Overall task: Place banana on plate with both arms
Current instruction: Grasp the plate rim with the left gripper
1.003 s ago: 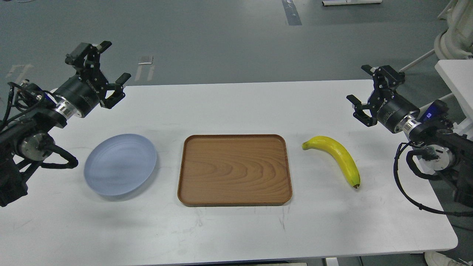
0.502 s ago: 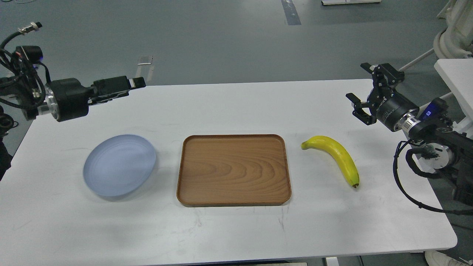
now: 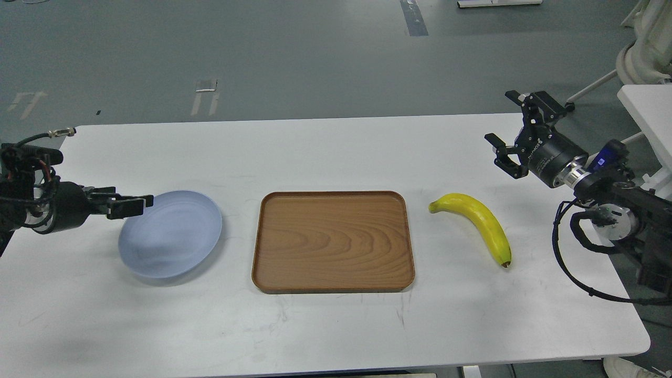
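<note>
The yellow banana (image 3: 480, 220) lies on the white table (image 3: 336, 152) right of centre, its greenish stem end towards the tray and its dark tip towards me. The pale blue plate (image 3: 170, 233) sits at the left and holds nothing. My left gripper (image 3: 131, 205) is well above the table, by the plate's far-left rim. It is seen side-on, so its opening is unclear. My right gripper (image 3: 497, 116) is open and empty. It hangs above the table, behind and to the right of the banana.
A rectangular brown wooden tray (image 3: 333, 241) with nothing in it lies between the plate and the banana. A white stand (image 3: 648, 110) is at the right, past the table's edge. Grey floor lies beyond the table's far edge.
My left arm has swung down from high at the table's back left towards the plate's rim, and its gripper has turned side-on. My right gripper has shifted slightly left and away. The banana, plate and tray are unmoved.
</note>
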Tool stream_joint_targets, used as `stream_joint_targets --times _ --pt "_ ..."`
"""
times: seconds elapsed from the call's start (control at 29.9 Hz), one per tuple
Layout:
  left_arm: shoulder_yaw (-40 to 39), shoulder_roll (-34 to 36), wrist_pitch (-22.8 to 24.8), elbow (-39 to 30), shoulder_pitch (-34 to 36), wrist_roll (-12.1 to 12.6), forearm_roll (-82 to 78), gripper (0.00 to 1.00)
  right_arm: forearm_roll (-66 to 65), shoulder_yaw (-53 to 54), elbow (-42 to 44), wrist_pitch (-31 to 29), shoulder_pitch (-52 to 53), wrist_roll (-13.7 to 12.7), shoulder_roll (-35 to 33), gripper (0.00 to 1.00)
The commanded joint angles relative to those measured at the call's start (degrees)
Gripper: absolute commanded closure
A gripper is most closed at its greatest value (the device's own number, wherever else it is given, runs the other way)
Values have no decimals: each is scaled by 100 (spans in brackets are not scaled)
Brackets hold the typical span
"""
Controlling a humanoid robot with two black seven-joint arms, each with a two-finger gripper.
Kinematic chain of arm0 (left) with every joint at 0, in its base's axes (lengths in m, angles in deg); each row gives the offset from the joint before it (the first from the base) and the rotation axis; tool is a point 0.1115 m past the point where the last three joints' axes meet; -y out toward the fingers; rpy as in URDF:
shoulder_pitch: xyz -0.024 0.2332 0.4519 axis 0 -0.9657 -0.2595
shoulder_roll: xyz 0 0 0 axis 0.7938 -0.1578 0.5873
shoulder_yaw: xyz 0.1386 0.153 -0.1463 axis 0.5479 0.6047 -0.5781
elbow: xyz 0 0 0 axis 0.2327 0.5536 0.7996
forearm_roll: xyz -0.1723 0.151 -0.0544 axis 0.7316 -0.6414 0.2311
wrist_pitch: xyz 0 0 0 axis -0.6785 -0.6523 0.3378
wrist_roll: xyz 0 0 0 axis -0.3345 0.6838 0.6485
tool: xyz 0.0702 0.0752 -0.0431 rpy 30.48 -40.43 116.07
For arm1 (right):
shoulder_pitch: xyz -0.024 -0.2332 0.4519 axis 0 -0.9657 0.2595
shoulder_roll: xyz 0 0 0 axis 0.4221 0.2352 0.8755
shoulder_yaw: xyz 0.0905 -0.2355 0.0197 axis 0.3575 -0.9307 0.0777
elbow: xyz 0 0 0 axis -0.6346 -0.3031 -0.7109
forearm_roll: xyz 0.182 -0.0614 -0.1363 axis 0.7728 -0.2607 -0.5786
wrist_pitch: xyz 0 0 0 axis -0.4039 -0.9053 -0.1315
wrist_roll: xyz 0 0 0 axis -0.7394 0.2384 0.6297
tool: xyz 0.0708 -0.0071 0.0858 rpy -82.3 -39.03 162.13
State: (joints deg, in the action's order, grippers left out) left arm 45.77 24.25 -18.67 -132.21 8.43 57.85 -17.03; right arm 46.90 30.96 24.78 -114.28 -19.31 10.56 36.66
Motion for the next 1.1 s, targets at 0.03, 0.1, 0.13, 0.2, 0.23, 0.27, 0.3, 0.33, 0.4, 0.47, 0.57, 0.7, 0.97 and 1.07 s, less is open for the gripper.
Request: stream_joint_targets --times 0.03,0.1,0.13,0.2,0.23,0.27,0.3,0.33,0.4,0.47,0.57,0.7,0.97,1.07 --pt "20 -171 -38 404 -202 1 42 2 0 0 1 0 7 -1 23 1" --pt "20 -250 -47 440 -273 1 51 2 0 0 1 0 7 -1 23 1" --pt "11 -259 -47 440 -290 1 51 2 0 0 1 0 7 -1 23 1" --pt "19 -268 -47 466 -317 1 95 3 0 0 1 0 7 -1 23 1" --pt "20 -285 -47 553 -352 1 121 4 0 0 10 0 7 -1 23 1" --pt "20 -294 -47 624 -395 1 139 5 0 0 2 0 7 -1 23 1" --pt "20 -303 -47 633 -413 1 139 5 0 0 1 0 7 -1 31 1" --pt "20 -329 -47 651 -422 1 148 7 0 0 1 0 7 -1 31 1" --pt "20 -373 -47 668 -422 1 148 10 0 0 10 0 7 -1 31 1" --pt "20 -461 -56 800 -449 1 148 22 0 0 10 0 7 -1 31 1" --pt "20 -497 -91 835 -493 1 183 28 0 0 1 0 -2 -1 31 1" --pt "20 -496 -135 853 -510 1 244 49 0 0 10 0 -2 -1 66 1" --pt "99 -496 -126 853 -519 1 245 100 0 0 1 0 -11 -1 102 1" --pt "99 -505 -126 853 -519 1 236 100 0 0 1 0 -11 -1 102 1"
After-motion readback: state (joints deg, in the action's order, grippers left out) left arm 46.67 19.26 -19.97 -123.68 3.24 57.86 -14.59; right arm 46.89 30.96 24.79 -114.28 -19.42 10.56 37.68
